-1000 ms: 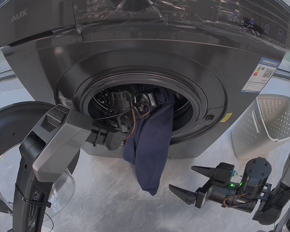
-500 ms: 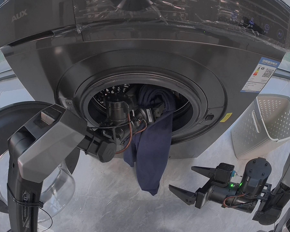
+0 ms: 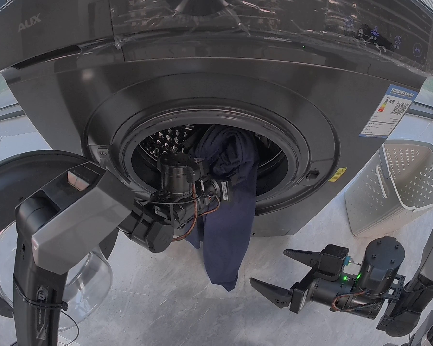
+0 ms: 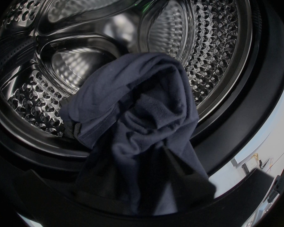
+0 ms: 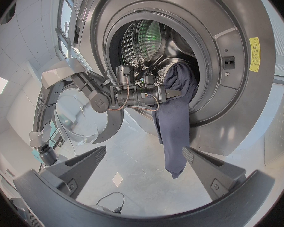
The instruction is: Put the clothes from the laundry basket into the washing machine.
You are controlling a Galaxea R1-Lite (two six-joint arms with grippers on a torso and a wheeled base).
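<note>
Grey marbled floor [image 3: 154,284], perhaps white-tiled walls [image 5: 19,48]

Grey shells over black joints.
My angular grey-shelled left arm [image 3: 77,212] carries an orange cable [image 3: 195,207]; my black right gripper [image 3: 268,266] has wedge-shaped fingers [image 3: 274,291] and a green light [image 3: 345,278].

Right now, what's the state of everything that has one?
Door: open, swung to the robot's left.
Dark blue garment: top bunched inside the drum, rest hanging out over the rim.
Drum: another dark cloth also inside.
Laundry basket: no clothes visible inside.
Left end effector: at the drum mouth, against the garment.
Right end effector: open, empty, above the floor.
</note>
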